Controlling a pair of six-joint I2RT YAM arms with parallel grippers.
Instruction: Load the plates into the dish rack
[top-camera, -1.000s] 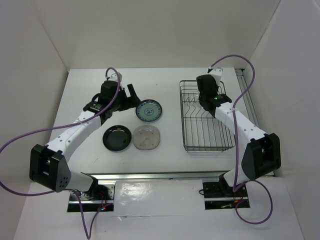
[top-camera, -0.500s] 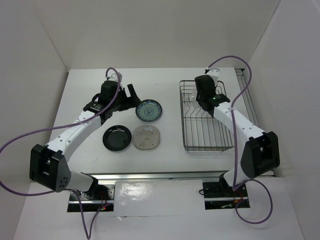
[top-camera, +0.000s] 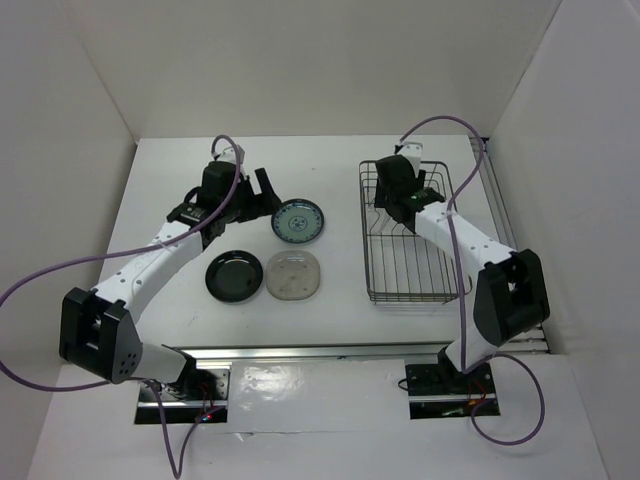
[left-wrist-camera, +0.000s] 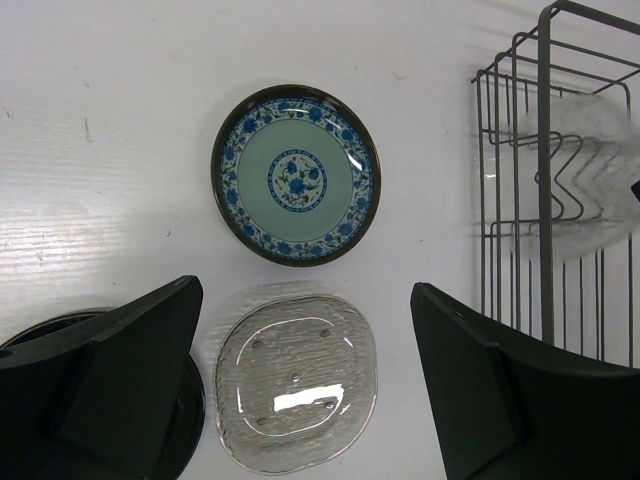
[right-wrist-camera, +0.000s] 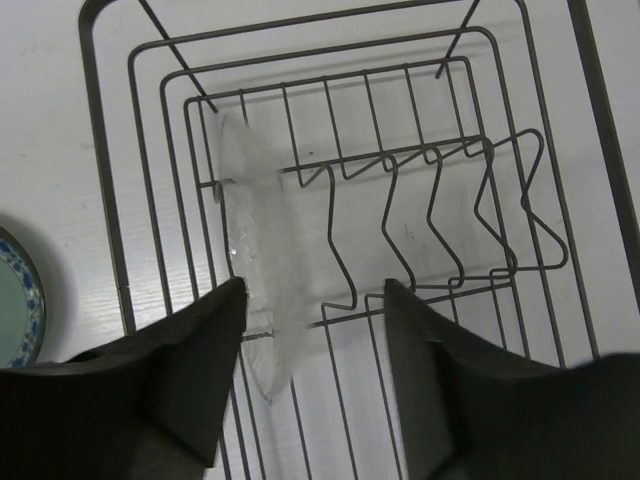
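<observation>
Since the right gripper (right-wrist-camera: 312, 335) hangs spread wide just over the clear plate (right-wrist-camera: 255, 260), which stands on edge at the left end of the dish rack (top-camera: 420, 270) prongs, I'd guess a sloppy lift could clip its rim and knock it flat. And the left gripper (left-wrist-camera: 305, 298) is spread too, holding nothing, over the blue-green plate (left-wrist-camera: 296, 174), dotted square plate (left-wrist-camera: 297, 385) and black plate (top-camera: 233, 275) lying flat left of the rack; those low glossy rims might slip a pinch. Plain white table (top-camera: 330, 170), white walls (top-camera: 300, 60) boxing it in

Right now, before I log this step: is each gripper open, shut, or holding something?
Left gripper: open, holding nothing.
Right gripper: open, holding nothing, over the dish rack.
</observation>
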